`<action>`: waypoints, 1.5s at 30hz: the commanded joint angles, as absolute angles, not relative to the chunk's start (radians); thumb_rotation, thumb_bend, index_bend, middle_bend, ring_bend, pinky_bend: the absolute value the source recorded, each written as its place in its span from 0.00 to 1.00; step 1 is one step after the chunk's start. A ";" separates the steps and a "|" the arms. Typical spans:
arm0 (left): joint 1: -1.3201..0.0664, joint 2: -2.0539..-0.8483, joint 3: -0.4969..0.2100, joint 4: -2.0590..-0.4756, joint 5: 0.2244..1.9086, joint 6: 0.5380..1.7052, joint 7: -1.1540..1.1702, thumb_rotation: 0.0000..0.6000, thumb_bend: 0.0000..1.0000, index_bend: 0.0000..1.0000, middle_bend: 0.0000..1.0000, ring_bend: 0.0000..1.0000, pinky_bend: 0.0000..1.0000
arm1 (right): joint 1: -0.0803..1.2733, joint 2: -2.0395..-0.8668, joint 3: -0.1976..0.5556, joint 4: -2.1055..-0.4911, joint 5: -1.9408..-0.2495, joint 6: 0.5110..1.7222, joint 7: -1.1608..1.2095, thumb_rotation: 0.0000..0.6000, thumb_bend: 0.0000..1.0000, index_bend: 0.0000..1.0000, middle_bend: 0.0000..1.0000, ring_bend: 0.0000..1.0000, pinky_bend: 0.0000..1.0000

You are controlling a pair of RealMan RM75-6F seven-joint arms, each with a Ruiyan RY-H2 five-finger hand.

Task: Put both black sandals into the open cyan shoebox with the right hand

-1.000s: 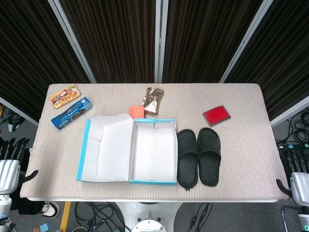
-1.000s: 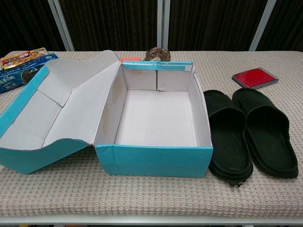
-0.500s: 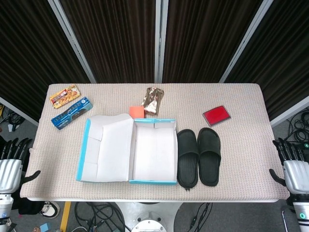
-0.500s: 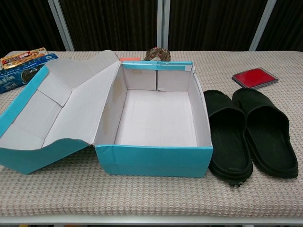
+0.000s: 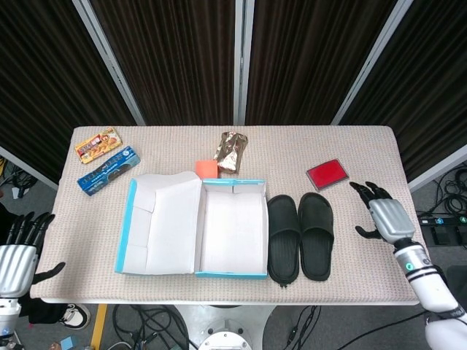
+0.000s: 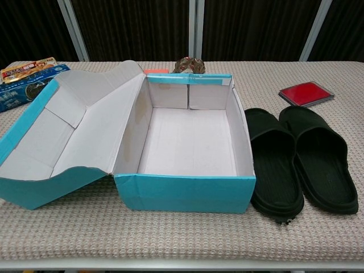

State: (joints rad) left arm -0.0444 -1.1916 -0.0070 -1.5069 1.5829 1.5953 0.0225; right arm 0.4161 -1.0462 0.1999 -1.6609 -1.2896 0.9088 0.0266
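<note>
1. One table (image 5: 365, 157) with a beige woven cover stands before dark curtains.
2. One open cyan shoebox (image 5: 232, 228) sits near the table's front edge, its white inside bare and its lid (image 5: 157, 222) folded out flat to the left.
3. Two black sandals lie side by side just right of the box, toes pointing away from the robot. The left sandal (image 5: 283, 236) lies right against the box wall; the right sandal (image 5: 317, 234) touches its partner.
4. One right hand (image 5: 384, 213) hovers over the table's right edge, right of the sandals and apart from them, fingers spread and grasping nothing.
5. One left hand (image 5: 16, 255) hangs off the table's front left corner, fingers apart, holding nothing.
6. One flat red case (image 5: 327, 174) lies behind the sandals.
7. Behind the box: one small orange block (image 5: 206, 169) and one crumpled foil wrapper (image 5: 231, 152).
8. At the far left: two snack packs, one orange-yellow pack (image 5: 98, 144) and one blue pack (image 5: 108, 169).
</note>
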 commanded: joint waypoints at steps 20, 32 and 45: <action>-0.066 -1.135 0.011 -1.522 1.638 1.576 -0.150 1.00 0.07 0.08 0.09 0.00 0.07 | 0.987 -1.197 0.044 -1.618 -0.596 0.562 -0.381 1.00 0.00 0.00 0.05 0.00 0.02; -0.072 -1.128 0.012 -1.513 1.636 1.569 -0.200 1.00 0.07 0.08 0.09 0.00 0.08 | 1.099 -1.302 -0.012 -1.579 -0.446 0.614 -0.413 1.00 0.00 0.00 0.07 0.00 0.02; -0.069 -1.130 0.018 -1.483 1.628 1.565 -0.260 1.00 0.07 0.08 0.09 0.00 0.08 | 1.173 -1.373 -0.064 -1.585 -0.337 0.710 -0.483 1.00 0.00 0.06 0.14 0.00 0.02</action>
State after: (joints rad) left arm -0.0691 -1.1300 0.0178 -1.4850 1.6282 1.5636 -0.2586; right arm 1.1642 -1.3635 -0.0550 -1.5792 -0.3517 0.6901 -0.4688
